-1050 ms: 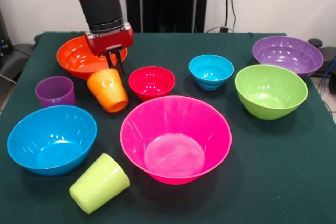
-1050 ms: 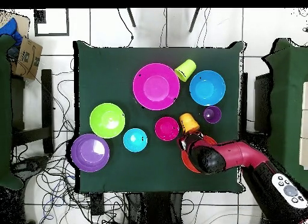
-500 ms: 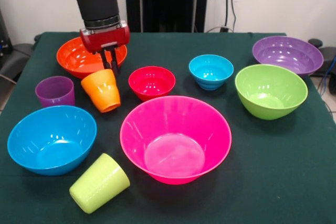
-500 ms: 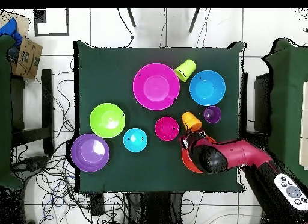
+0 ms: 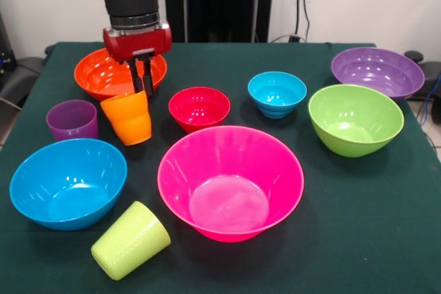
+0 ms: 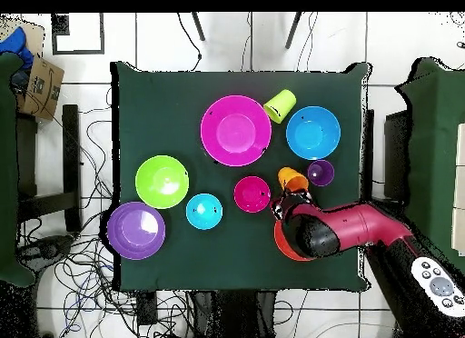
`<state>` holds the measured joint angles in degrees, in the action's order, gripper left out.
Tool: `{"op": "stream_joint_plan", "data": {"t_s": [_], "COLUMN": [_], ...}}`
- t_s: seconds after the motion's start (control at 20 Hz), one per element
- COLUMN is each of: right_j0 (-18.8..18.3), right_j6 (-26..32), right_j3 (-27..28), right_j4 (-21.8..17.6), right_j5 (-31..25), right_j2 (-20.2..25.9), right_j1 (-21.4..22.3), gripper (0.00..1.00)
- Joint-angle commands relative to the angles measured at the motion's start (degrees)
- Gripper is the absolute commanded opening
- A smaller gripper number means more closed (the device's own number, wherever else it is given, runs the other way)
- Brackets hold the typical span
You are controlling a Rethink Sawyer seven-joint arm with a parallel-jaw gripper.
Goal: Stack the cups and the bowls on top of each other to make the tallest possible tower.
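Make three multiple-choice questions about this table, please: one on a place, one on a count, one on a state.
1. Which bowl stands beside the big green bowl?
A. purple
B. orange
C. red

2. How many cups are on the table or held?
A. two
B. three
C. five

3. How is the green cup?
A. upright
B. on its side
C. inside a bowl

Answers:
1 A, the purple bowl is its neighbour.
2 B, green, purple cup, and orange cup held by the gripper.
3 B, it lies on the cloth.
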<state>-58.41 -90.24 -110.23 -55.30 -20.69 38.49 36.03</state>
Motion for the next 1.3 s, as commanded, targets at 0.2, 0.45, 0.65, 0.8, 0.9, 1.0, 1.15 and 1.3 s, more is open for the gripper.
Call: {"op": "stream_joint_plan", "data": {"t_s": [0.2, 0.45, 0.65, 0.8, 0.9, 1.0, 1.15, 1.3], "right_j0": [8.4, 11.9, 13.6, 13.8, 14.3, 15.3, 16.5, 16.0], "right_j6": [-3.3, -5.3, -5.5, -4.7, -4.5, -4.6, -3.8, -2.5], "right_j3": [-3.4, -5.6, -6.4, -7.0, -7.3, -7.4, -7.0, -7.7], "right_j4": [1.2, 5.0, 6.4, 7.4, 8.8, 10.2, 12.0, 13.6], "right_j5": [-4.4, -6.7, -6.3, -5.6, -7.0, -8.3, -10.5, -10.3], "right_j2": [-4.0, -5.7, -7.5, -7.8, -8.2, -8.8, -9.3, -8.5], "right_j1": [6.2, 9.1, 10.7, 11.4, 11.7, 12.3, 12.8, 13.2], "gripper": [0.00, 0.00, 0.00, 0.00, 0.00, 0.00, 0.00, 0.00]}}
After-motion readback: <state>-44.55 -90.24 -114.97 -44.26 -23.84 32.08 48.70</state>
